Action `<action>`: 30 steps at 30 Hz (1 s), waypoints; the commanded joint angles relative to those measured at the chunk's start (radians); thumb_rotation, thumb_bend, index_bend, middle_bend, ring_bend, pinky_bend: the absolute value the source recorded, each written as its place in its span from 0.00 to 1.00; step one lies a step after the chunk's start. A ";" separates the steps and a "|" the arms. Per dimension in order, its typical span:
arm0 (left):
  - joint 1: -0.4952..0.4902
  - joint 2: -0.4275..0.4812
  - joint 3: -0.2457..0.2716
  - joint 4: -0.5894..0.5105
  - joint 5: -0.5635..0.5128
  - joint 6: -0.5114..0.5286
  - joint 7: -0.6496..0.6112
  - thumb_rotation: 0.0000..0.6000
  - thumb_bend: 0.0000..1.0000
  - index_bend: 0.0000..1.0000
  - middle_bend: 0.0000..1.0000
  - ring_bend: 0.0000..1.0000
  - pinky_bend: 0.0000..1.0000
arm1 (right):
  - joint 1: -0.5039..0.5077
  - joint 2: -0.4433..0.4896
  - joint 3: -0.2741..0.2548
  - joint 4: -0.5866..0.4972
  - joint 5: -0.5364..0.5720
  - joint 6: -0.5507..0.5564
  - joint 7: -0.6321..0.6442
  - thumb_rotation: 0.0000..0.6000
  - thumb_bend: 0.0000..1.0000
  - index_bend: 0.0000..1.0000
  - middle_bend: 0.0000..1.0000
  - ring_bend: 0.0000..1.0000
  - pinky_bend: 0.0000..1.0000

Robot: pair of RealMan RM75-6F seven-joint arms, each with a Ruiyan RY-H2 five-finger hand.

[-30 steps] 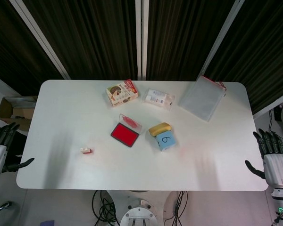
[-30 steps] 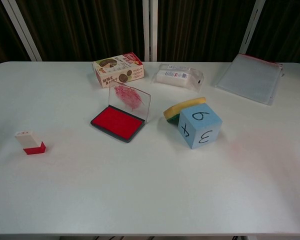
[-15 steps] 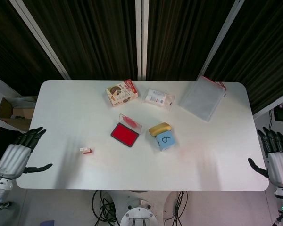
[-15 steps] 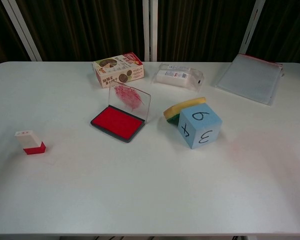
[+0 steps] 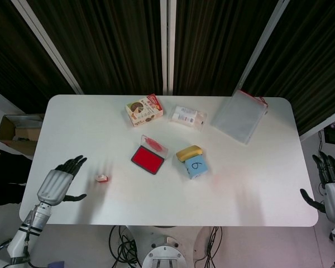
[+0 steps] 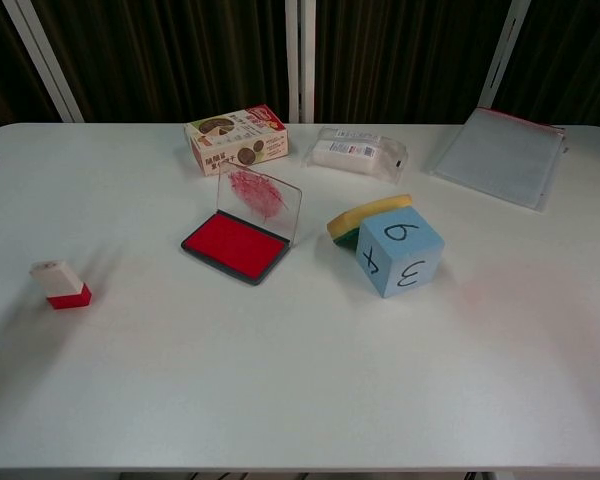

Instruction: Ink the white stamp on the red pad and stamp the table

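Note:
The white stamp with a red base [image 5: 102, 178] [image 6: 60, 282] stands upright on the table's front left. The red ink pad [image 5: 148, 158] [image 6: 236, 245] lies open near the middle, its clear lid raised behind it. My left hand [image 5: 58, 183] hovers over the table's left front corner, a short way left of the stamp, fingers spread and holding nothing. My right hand [image 5: 333, 190] hangs off the table's right edge, fingers apart and empty. Neither hand's body shows in the chest view.
A blue numbered cube [image 5: 196, 166] [image 6: 399, 257] with a yellow sponge [image 5: 188, 152] [image 6: 368, 217] sits right of the pad. A snack box [image 5: 144, 109] [image 6: 236, 139], a plastic packet [image 5: 186, 118] [image 6: 358, 153] and a grey pouch [image 5: 240, 116] [image 6: 500, 156] line the far side.
My left hand has swung in from beyond the table's left edge to above its front left corner, nearer the stamp. My right hand has drifted slightly outward.

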State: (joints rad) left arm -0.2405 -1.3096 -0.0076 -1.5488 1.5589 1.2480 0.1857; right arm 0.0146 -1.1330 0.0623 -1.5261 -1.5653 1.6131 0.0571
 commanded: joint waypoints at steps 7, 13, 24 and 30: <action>-0.037 -0.112 -0.010 0.086 -0.068 -0.068 -0.020 1.00 0.06 0.20 0.34 0.81 0.96 | 0.005 -0.007 -0.002 0.002 0.002 -0.016 -0.008 1.00 0.14 0.00 0.00 0.00 0.00; -0.046 -0.184 -0.024 0.156 -0.096 -0.062 0.005 1.00 0.09 0.29 0.41 0.89 1.00 | 0.006 -0.006 0.000 -0.004 0.010 -0.025 -0.020 1.00 0.14 0.00 0.00 0.00 0.00; -0.070 -0.276 -0.033 0.261 -0.092 -0.047 -0.006 1.00 0.14 0.35 0.44 0.92 1.00 | 0.011 -0.008 0.001 -0.016 0.017 -0.040 -0.045 1.00 0.15 0.00 0.00 0.00 0.00; -0.085 -0.300 -0.039 0.288 -0.091 -0.047 -0.017 1.00 0.19 0.38 0.46 0.93 1.00 | 0.014 -0.006 0.000 -0.023 0.023 -0.052 -0.051 1.00 0.15 0.00 0.00 0.00 0.00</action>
State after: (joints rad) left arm -0.3247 -1.6086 -0.0457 -1.2619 1.4690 1.2014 0.1692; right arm 0.0283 -1.1391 0.0620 -1.5493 -1.5426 1.5612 0.0066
